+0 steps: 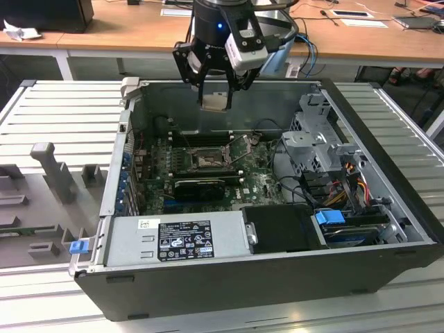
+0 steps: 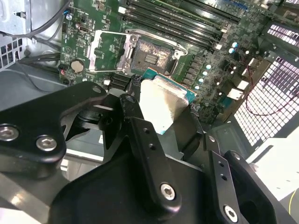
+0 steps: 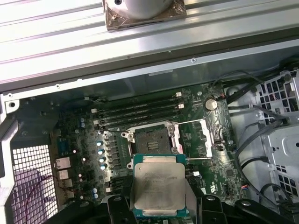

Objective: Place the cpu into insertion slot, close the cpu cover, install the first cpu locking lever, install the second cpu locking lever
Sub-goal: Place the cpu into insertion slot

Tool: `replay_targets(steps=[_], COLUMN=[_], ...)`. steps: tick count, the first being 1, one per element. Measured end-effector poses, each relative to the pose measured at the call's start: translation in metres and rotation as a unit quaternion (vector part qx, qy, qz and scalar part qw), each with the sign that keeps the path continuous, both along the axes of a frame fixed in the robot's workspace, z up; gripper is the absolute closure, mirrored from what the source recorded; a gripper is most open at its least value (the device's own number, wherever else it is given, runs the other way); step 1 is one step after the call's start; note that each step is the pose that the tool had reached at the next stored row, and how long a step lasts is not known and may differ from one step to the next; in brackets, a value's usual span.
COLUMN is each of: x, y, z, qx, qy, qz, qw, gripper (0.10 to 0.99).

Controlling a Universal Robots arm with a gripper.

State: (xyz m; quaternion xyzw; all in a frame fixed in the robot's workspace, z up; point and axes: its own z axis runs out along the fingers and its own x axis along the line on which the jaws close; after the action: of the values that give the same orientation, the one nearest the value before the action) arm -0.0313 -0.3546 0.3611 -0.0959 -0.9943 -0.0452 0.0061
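Gripper clamped on cpu, chip held up well apart from insertion slot. Slot's dark contact field exposed, cpu cover swung open beside slot. Open computer case holds green board around slot, graphics card just beside slot, power supply farther off

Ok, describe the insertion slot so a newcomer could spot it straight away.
Look inside the open computer case at the green motherboard. Beside the long black memory slots sits the insertion slot: a dark square with a silvery rim, where its neighbours are long strips.
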Motion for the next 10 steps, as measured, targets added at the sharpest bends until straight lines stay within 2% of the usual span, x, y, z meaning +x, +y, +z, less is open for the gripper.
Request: replay_targets(steps=[10], x=[0.0000], y=[-0.0001], z=[-0.0021], qx=[-0.0011], qy=[0.0000], qz=[-0.015], qw=[0.9999], gripper=[0.561])
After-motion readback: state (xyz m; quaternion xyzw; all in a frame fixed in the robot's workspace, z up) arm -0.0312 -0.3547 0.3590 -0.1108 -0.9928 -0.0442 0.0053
